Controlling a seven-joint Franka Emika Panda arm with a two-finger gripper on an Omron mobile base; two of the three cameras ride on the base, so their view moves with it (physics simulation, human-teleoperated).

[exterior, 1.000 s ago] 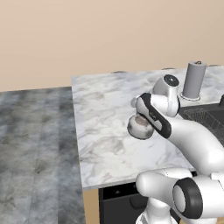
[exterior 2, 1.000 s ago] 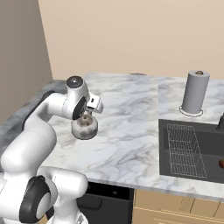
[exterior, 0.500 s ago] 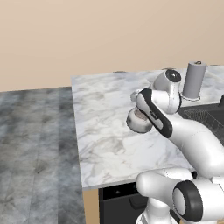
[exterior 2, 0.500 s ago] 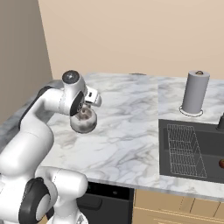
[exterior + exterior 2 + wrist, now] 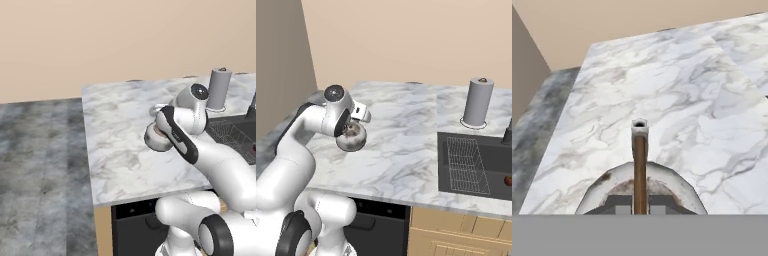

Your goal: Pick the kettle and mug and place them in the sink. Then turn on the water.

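The silvery kettle (image 5: 352, 138) hangs a little above the marble counter's left part, tilted, with my gripper (image 5: 350, 128) shut on its thin handle. From the left base view the kettle (image 5: 155, 138) is partly behind my forearm. In the hand view the kettle's rounded body (image 5: 607, 186) sits just below the gripper (image 5: 640, 202), and the brown handle (image 5: 640, 162) runs up between the fingers (image 5: 619, 202). The dark sink (image 5: 499, 150) lies far to the right, with a wire rack (image 5: 466, 165) inside. The mug and the water are out of view.
A tall grey paper-towel roll (image 5: 478, 102) stands behind the sink. The faucet (image 5: 508, 132) sits at the right edge. A small reddish-brown object (image 5: 508, 181) lies in the basin. A wall stands to the left of the counter, and a dark appliance front (image 5: 376, 225) lies under its front edge.
My gripper has raised the kettle slightly above the counter and tilted it; the counter and sink have stayed put.
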